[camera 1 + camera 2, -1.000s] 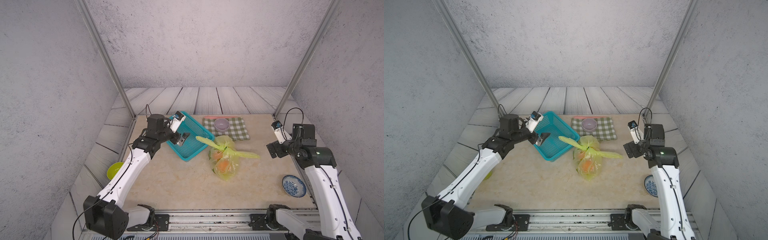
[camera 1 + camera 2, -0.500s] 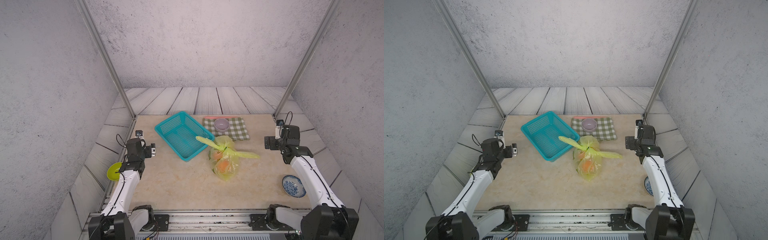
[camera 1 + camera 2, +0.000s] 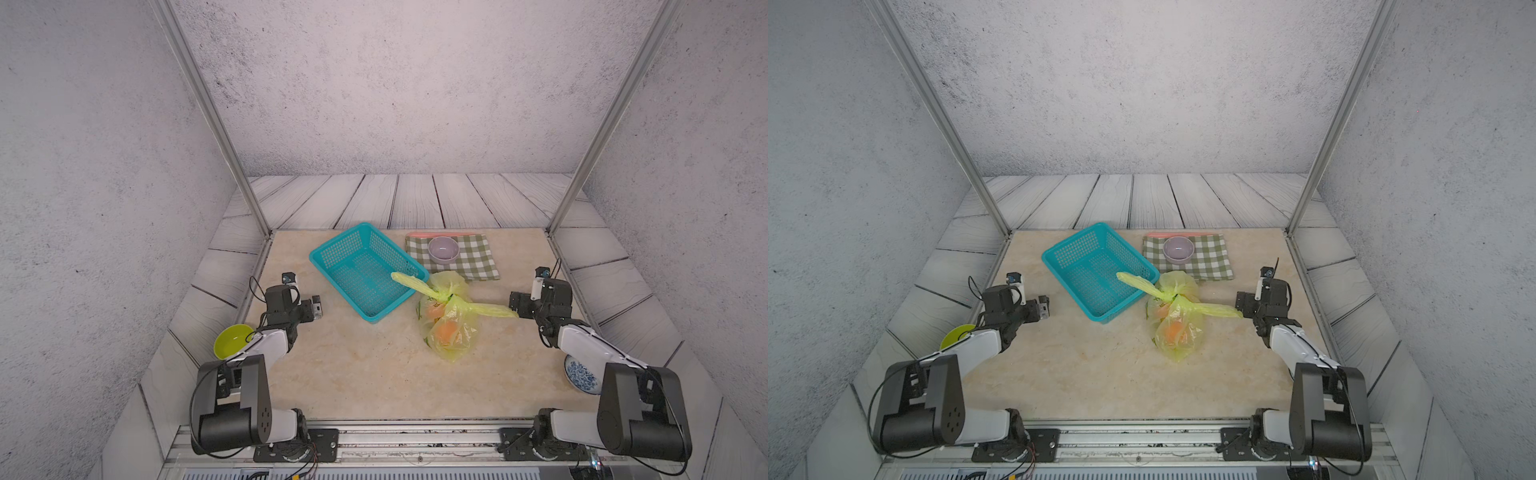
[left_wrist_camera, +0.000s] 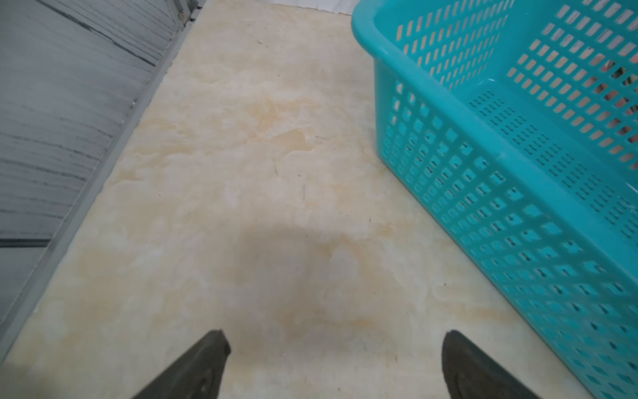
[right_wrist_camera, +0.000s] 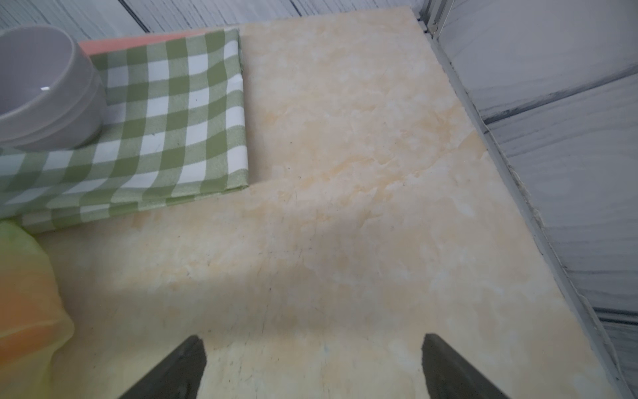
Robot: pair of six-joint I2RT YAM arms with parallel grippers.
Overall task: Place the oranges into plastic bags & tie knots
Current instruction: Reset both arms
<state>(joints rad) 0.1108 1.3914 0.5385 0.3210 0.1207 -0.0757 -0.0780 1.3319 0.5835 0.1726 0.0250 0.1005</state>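
The yellow-green plastic bag (image 3: 451, 332) (image 3: 1177, 332) lies mid-table with the oranges (image 3: 446, 331) (image 3: 1173, 330) showing through it. Its handles are tied in a knot (image 3: 446, 296) (image 3: 1171, 296). One handle end rests on the basket rim and the other points toward my right gripper (image 3: 515, 303) (image 3: 1241, 301). That gripper is open and empty (image 5: 312, 343), with the bag (image 5: 24, 293) off to its side. My left gripper (image 3: 316, 307) (image 3: 1044, 307) is open and empty (image 4: 333, 340), low over bare table beside the basket.
A teal mesh basket (image 3: 338, 291) (image 3: 1071, 289) (image 4: 483, 172) stands at back left. A green checked cloth (image 3: 473, 257) (image 5: 172, 121) holds a grey bowl (image 3: 443, 249) (image 5: 41, 89). A lime bowl (image 3: 232, 340) sits off the left edge and a blue patterned dish (image 3: 582, 376) near right.
Both arms have come down and folded low toward the near edge, the left one leaving the basket. The tied bag has not moved.
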